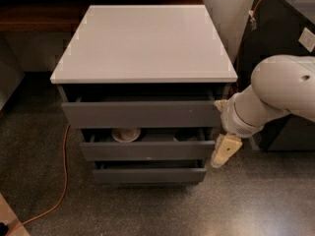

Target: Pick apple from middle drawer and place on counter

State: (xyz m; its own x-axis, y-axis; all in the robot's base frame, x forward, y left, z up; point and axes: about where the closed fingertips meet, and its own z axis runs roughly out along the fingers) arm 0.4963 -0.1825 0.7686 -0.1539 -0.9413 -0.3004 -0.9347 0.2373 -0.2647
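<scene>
Apple cannot be made out anywhere in view; the open strip of the middle drawer [147, 150] is shadowed, and much of its inside is hidden under the drawer above. That middle drawer, second of three grey fronts, stands pulled out a short way. In the visible strip a white bowl [125, 133] sits left of centre, and a dark shape [184, 136] lies towards the right, too dim to identify. The upper drawer [142, 114] is also pulled out a little, with only darkness showing behind its taller front, and the lowest drawer [147, 175] shows a thin gap along its top. The counter [145, 41], a smooth white slab, caps the cabinet above all three. The gripper [221, 154], cream-coloured, hangs pointing down and slightly left at the right end of the middle drawer's front, level with it; whether it touches the front cannot be told. It is open and has hold of nothing. The thick white arm [275, 92] reaches in from the right edge, beside the cabinet. An orange cable [63, 181] runs down the speckled floor [147, 210] left of the cabinet, and a dark wooden shelf [34, 16] shows behind the counter's left corner.
</scene>
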